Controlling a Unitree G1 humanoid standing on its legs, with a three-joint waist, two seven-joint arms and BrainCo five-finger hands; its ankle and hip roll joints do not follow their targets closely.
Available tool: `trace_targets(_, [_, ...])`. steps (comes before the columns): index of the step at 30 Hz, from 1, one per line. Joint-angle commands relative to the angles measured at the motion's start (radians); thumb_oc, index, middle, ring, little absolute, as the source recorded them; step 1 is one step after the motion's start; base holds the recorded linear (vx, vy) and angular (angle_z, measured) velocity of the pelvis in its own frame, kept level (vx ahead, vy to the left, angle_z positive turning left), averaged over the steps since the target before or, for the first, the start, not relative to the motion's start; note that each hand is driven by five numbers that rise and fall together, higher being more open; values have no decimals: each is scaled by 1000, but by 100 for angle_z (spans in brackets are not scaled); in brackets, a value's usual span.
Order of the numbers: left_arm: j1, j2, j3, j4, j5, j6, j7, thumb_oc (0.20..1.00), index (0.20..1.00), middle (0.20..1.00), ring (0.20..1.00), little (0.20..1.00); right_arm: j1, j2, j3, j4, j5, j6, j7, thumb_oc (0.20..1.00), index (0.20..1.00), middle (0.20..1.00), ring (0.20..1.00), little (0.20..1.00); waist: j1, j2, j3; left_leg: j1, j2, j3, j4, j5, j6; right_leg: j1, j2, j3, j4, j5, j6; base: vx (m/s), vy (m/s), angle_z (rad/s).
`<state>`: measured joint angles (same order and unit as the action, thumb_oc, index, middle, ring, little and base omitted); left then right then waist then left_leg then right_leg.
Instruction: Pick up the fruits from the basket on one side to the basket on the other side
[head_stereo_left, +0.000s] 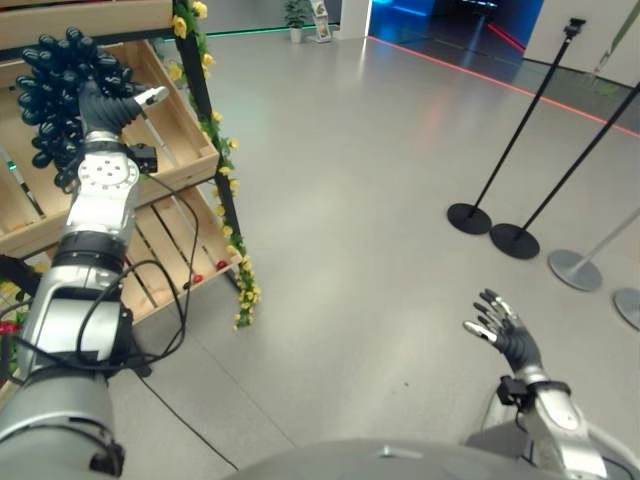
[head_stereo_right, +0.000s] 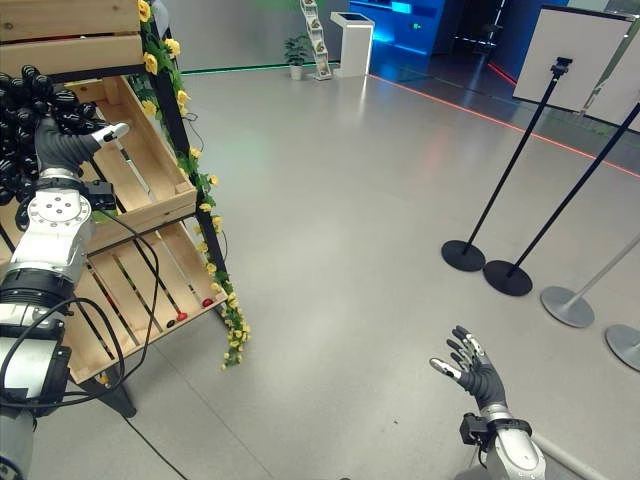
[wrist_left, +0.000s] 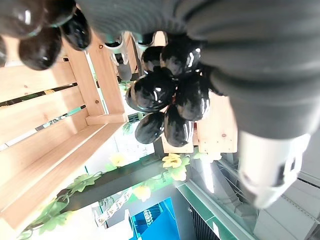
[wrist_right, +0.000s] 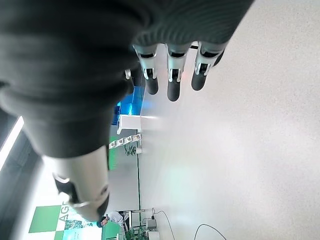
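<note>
left eye view puts your left robot hand up at 10 o'clock, reaching into the upper crate of the wooden shelf, with its dark cover pressed against the grapes. the bunch of dark grapes hangs around and behind the robot hand, inside that crate, so this looks like the pick end of the transfer. left wrist view shows glossy grapes tight against the palm side, but the fingertips are buried among them, so you cannot tell whether the robot hand is curled round the bunch or merely lying against it. one pale thumb tip sticks out toward the crate wall.

your right robot hand sits low at 4 o'clock over bare floor, well apart from the shelf, fingers spread and relaxed, holding nothing. it seems parked there to stay out of the way. the lower crate holds a few small red bits, too small to name. black stanchions stand at 3 o'clock, clear of both arms.
</note>
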<state>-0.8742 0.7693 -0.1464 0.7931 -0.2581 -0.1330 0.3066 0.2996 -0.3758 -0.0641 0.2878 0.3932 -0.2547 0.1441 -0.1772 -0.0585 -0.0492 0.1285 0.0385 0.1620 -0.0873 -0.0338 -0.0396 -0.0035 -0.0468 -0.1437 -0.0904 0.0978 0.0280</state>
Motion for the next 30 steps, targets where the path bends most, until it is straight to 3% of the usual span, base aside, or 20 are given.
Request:
trace_targets(1, [-139,40,19,28,22,-48,20,1000,1000,1000,1000,1000,-27,-76,-45,-45,18,-43,-2,1000,1000,1000,1000,1000,1,24,-2,17,13,-37,38,-35,-11,76,-19,-12,58,-92,109,0,0,0])
trace_targets(7, [-141,38,22,21,15,-51,21,1000,1000,1000,1000,1000,-30,-81,-46,-44,15,-43,-1,1000,1000,1000,1000,1000,2,24,0,15,13,-41,38,-34,-12,75,-18,-14,59,-91,108,0,0,0])
trace_targets(9, [-132,-2,50,16,-129,-80,6,1000,1000,1000,1000,1000,-35,-77,-47,-47,16,-40,-4,1000,1000,1000,1000,1000,1,23,2,13,12,-42,39,-34,-11,74,-19,-15,59,-92,107,0,0,0])
trace_targets(20, [-153,-95,80,-35,-460,-140,-40,1000,1000,1000,1000,1000,-57,-73,-46,-30,1,-32,-34,1000,1000,1000,1000,1000,3,27,-3,15,12,-51,37,-34,-9,77,-19,-17,56,-92,108,0,0,0])
trace_targets(30, [-219,-64,47,47,-414,-105,-35,1000,1000,1000,1000,1000,-57,-79,-43,-29,-6,-27,-32,1000,1000,1000,1000,1000,2,34,-2,17,13,-50,33,-30,-9,78,-19,-15,53,-91,108,0,0,0])
